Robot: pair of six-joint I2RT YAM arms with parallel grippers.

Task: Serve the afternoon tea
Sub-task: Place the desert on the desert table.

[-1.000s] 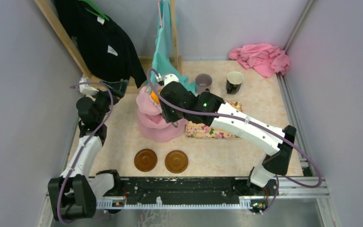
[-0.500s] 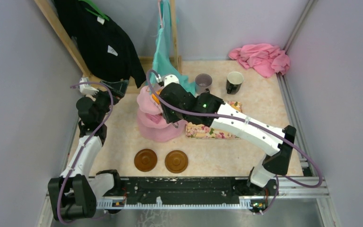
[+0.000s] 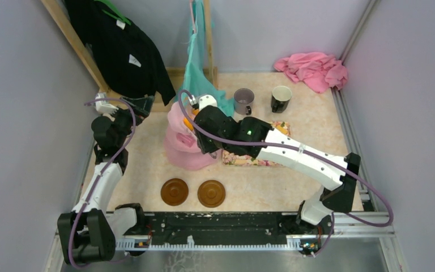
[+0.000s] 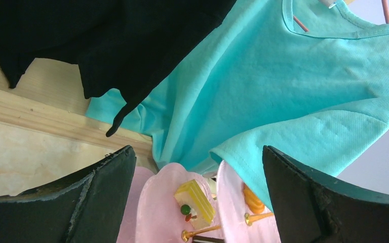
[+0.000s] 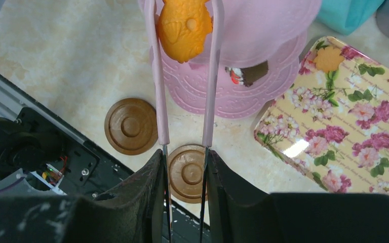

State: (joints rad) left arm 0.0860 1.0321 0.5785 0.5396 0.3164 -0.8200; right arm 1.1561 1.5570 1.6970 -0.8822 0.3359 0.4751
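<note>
1. The right gripper (image 5: 185, 157) is clamped on the handle end of the pink tongs (image 5: 158, 91), its fingers pressed in on both arms.
2. At the far end of the tongs sits the orange cake (image 5: 185, 28), a fish-shaped piece pinched between the two tips.
3. That cake hangs over the top tier of the pink stand (image 5: 218, 96); whether it touches the tier, I can't tell.
4. One tier down, a brown cake (image 5: 248, 73) lies near the rim.
5. Over on the other side, the left gripper (image 4: 196, 152) is spread wide with nothing between its fingers, raised and pointed at the stand.
6. Its wrist view catches a yellow cake (image 4: 195, 200) on one of the tiers, with the teal fabric (image 4: 283, 91) and a black garment (image 4: 106, 40) hanging behind.
7. On the table (image 3: 147, 164), the stand is left of centre and the floral tray (image 3: 249, 158) lies just to its right, partly under the right arm.
8. Two brown discs (image 3: 174, 191) lie side by side in front of the stand.
9. At the back stand the grey mug (image 3: 243, 101) and the black mug (image 3: 281, 98), near each other, with the pink cloth (image 3: 314, 69) bunched in the far right corner.
</note>
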